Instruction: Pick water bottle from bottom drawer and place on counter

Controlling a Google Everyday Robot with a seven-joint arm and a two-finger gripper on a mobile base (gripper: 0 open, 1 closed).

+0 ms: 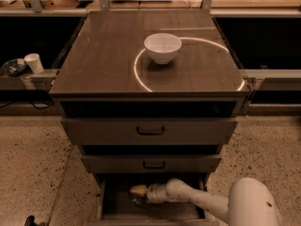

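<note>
in the camera view, the only one there is, the pincer [138, 190] is low inside the open bottom drawer [102, 202], at the left end of the white arm [197, 200] that reaches in from the robot's rounded body [251, 204] at the lower right. the water bottle [137, 200] seems to lie just under and in front of the pincer's pale tip, showing only as a few dull glints against the dark drawer floor. i cannot tell how far the pincer is open, nor whether it has hold of the bottle or only rests over it. that doubt is the first risk: a crinkled, thin-walled bottle can buckle or squirt sideways if it is caught off centre, and then it would roll toward the back of the drawer, where the shadow hides it. the second risk is overhead. the middle drawer [150, 164] is shut, above and behind the arm, so a straight lift could knock the wrist or the bottle against its front; the hand probably has to draw outward before it rises. the top drawer [150, 131] is shut too, flush with it, and calls for the same care on the way up. on the bench [101, 60] a white bowl [162, 47] sits near the middle, so a careless set-down could bump it, though bare surface lies on either side of it. the paper cup [33, 62] stands well apart on the ledge at left and should not matter.
</note>
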